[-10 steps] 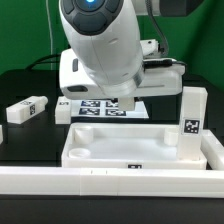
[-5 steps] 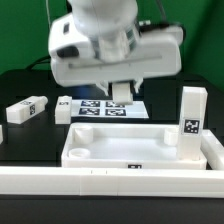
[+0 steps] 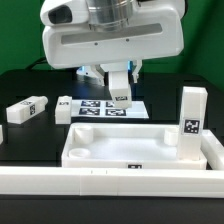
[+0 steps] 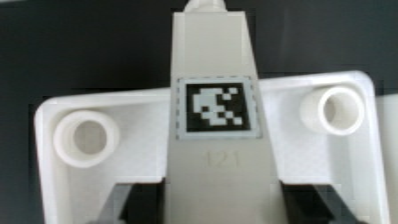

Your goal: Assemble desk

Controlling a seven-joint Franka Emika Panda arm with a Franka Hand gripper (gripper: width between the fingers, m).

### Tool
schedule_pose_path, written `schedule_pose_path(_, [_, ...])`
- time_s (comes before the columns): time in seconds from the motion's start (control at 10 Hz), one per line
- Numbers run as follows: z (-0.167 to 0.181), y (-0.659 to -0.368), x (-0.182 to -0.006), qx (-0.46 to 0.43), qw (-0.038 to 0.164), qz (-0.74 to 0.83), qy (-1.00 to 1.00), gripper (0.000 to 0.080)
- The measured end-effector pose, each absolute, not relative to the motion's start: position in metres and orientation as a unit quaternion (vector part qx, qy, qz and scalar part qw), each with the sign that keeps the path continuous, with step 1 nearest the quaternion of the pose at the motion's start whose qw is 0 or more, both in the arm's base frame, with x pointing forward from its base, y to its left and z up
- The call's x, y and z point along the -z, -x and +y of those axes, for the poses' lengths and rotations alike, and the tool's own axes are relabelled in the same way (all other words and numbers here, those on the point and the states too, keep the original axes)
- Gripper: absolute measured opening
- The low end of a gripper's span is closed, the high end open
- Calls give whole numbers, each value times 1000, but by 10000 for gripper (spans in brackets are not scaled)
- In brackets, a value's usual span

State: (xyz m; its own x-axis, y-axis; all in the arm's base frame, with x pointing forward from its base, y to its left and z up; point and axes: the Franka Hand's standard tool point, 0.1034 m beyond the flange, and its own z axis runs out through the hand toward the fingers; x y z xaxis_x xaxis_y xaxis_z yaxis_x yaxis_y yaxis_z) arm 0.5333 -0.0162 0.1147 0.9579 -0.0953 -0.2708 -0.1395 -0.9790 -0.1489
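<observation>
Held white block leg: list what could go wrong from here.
1. The white block leg hangs in the jaws, lined up with neither round socket of the white rimmed plastic tabletop; lowered so, it may jam on the rim.
2. Carrying it across might knock the upright white leg in the tabletop's corner.

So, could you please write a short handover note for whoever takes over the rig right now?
Tool: shut on the held leg, raised off the table. In the wrist view the tabletop and two of its sockets lie beyond it.
Done: one upright leg stands in the tabletop's corner on the exterior view's right; how firmly it is seated cannot be judged.
Left: fit the held leg, then the far-left leg and the leg beside the marker board, both loose on the table.
</observation>
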Motion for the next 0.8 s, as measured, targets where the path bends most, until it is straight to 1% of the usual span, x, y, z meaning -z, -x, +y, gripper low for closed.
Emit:
schedule_pose_path(0.1, [-20,-539,-116,-94,75,60,991,291])
schedule_pose_path(0.4, [-28,-566,-143,-27,68,60,995,291])
schedule_pose_path(0.5, [-29,-572,-149,-15,67,61,996,291])
schedule_pose_path(0.6, [-31,-580,-154,21,59,62,996,291])
schedule_pose_path(0.8, [-37,-582,-151,89,40,66,993,291])
